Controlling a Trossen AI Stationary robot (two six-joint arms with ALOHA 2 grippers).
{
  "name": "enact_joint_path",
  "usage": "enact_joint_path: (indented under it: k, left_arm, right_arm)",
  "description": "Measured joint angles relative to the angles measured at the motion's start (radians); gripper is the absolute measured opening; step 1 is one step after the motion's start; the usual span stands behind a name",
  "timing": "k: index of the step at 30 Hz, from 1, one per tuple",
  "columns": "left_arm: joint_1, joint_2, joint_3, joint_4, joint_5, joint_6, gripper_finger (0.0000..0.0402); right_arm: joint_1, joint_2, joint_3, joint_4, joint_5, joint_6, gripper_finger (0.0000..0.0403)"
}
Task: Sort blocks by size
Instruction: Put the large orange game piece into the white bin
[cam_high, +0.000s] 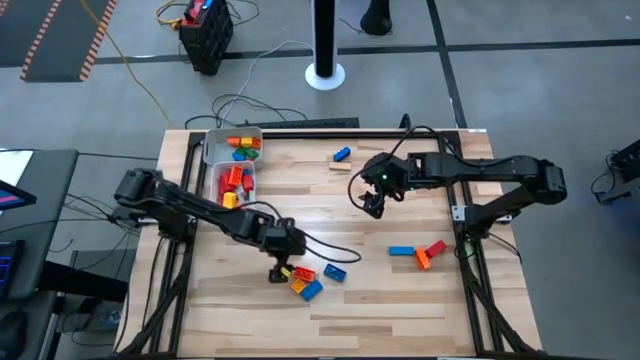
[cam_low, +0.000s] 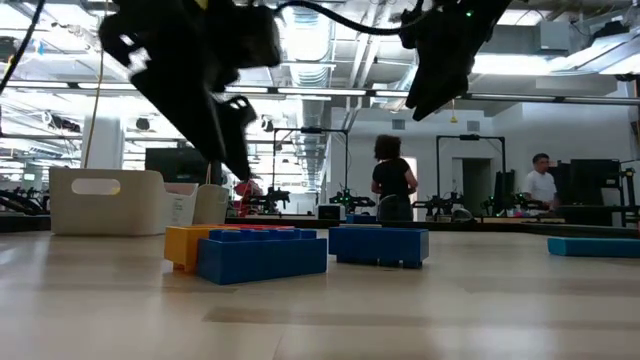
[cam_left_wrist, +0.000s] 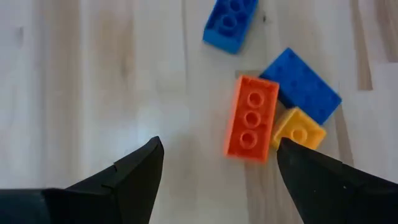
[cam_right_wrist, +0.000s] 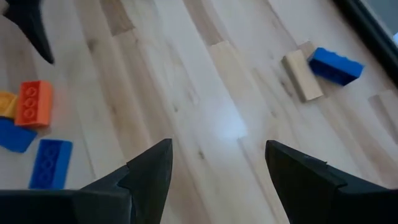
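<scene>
The wooden table (cam_high: 250, 310) has two white trays (cam_high: 232, 146) at its far left, one behind the other, both already holding a jumble of red, orange and yellow blocks (cam_high: 236, 180); I can't make out how any single one of those lies.

The left gripper (cam_high: 277, 270) hangs low over the near middle of the table. Its fingers (cam_left_wrist: 134, 171) are spread wide and hold nothing. Just beside it sits a tight little cluster: an orange three-stud bar (cam_left_wrist: 252, 117), a wider blue brick (cam_left_wrist: 300, 85) angled across the orange one's end and touching it, and a short yellow block (cam_left_wrist: 298, 129) tucked against both. In the high view the cluster runs on a diagonal from far left to near right. Another blue bar (cam_high: 335, 272) sits a bit apart on the right, its long axis also on a slant.

The right gripper (cam_high: 373, 203) hovers over the table's middle, up off the surface, also wide open and empty.

Over on the right, a long blue bar (cam_high: 402, 251) lies left to right, with an orange block (cam_high: 422, 260) and a red block (cam_high: 436, 248) at its right end, both angled.

At the far side, a small blue block (cam_high: 342, 154) sits right beside a pale tan bar (cam_right_wrist: 302, 75); the two lie at a slight angle to each other.
</scene>
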Motion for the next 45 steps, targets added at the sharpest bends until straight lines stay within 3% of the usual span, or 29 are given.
enact_joint_path:
  k: [10,38,45]
  left_arm:
    - [-0.002,0.126,-0.001,0.143,0.095,0.024,0.0299]
    - [-0.002,0.208,0.0,0.25,0.102,0.032,0.0299]
    - [0.0,0.208,0.0,0.218,0.105,0.024,0.024]
  right_arm:
    - [0.081,-0.026,0.0,-0.063,-0.004,0.099,0.0284]
    - [0.101,-0.054,0.0,-0.091,0.006,0.137,0.0284]
    - [0.101,-0.054,0.0,-0.09,0.006,0.128,0.0284]
